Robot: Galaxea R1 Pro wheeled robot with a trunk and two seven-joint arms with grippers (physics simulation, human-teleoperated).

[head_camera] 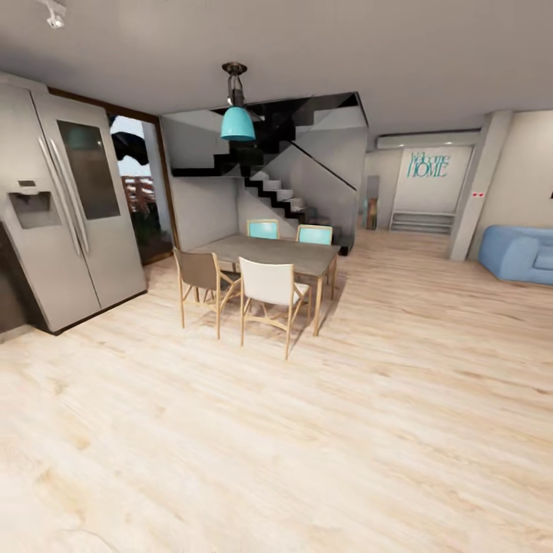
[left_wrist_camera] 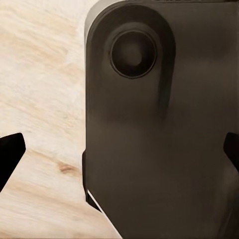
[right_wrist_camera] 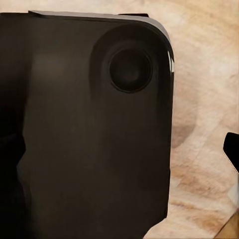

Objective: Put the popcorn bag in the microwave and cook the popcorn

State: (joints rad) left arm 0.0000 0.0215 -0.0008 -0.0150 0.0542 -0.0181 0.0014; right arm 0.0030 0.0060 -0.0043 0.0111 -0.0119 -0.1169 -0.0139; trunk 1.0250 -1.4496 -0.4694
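The popcorn bag, the microwave and the countertop are out of view. In the left wrist view my left gripper [left_wrist_camera: 119, 152] is open, its dark fingertips [left_wrist_camera: 10, 154] far apart at the frame's edges. Behind it are a dark rounded part of my own body [left_wrist_camera: 149, 139] and the pale wood floor [left_wrist_camera: 40, 74]. In the right wrist view my right gripper [right_wrist_camera: 119, 149] is also open, with one fingertip [right_wrist_camera: 232, 148] showing over the floor. A similar dark body part [right_wrist_camera: 89, 134] lies behind it. Nothing is held between either pair of fingers.
A dining table [head_camera: 273, 252] with several chairs [head_camera: 269, 290] stands ahead in the middle. A tall steel fridge [head_camera: 65, 207] is at the left, and stairs [head_camera: 280, 196] rise behind the table. A blue sofa [head_camera: 526, 253] sits far right. Light wood floor [head_camera: 346, 445] stretches ahead.
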